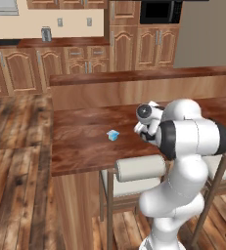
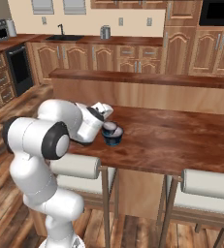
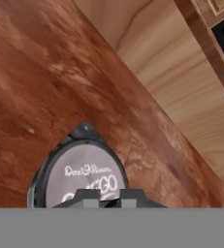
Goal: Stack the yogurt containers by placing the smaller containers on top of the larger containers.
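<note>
A dark-blue yogurt container [image 2: 113, 137] with a pale grey-white top [image 3: 87, 179] stands on the wooden counter [image 2: 181, 140], near its front edge. My gripper [image 3: 109, 196] comes down onto it from above. The two fingertips are pressed close together over the near rim of the printed lid, but the gripper is not shut on the container. In the right base view the hand [image 2: 101, 116] leans over the container from the left. A tiny pale-blue cup [image 1: 113, 135] sits alone on the counter, left of the hand. My arm hides whatever is behind it.
A raised wooden ledge [image 2: 147, 80] runs along the back of the counter. Cushioned stools [image 2: 75, 167] [image 2: 208, 184] stand under the front edge. Kitchen cabinets and a sink line the far wall.
</note>
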Controlling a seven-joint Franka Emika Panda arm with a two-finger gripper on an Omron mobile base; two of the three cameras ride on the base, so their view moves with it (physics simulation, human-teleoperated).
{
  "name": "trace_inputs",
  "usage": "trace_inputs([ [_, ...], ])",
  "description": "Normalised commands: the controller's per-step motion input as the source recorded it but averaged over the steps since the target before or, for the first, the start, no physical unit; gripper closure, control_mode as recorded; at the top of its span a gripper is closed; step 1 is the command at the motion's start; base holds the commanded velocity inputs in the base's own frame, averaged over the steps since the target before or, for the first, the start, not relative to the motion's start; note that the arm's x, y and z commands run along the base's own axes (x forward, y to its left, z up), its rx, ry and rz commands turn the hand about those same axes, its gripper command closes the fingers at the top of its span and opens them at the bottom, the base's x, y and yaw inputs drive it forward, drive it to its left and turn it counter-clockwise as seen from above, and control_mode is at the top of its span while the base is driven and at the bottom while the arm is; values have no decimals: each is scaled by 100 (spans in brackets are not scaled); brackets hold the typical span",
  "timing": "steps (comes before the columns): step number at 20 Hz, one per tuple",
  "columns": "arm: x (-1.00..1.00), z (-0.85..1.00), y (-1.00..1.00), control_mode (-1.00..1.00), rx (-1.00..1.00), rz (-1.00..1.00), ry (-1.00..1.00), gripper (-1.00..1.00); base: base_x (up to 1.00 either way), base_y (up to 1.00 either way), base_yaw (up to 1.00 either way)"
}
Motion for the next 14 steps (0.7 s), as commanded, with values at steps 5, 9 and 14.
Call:
trace_inputs([
  [5,21,-10,0,-100,0,0,0,100,0,0,0],
  [9,19,-13,0,-100,0,0,0,100,0,0,0],
  [14,17,-14,0,-100,-3,0,0,100,0,0,0],
])
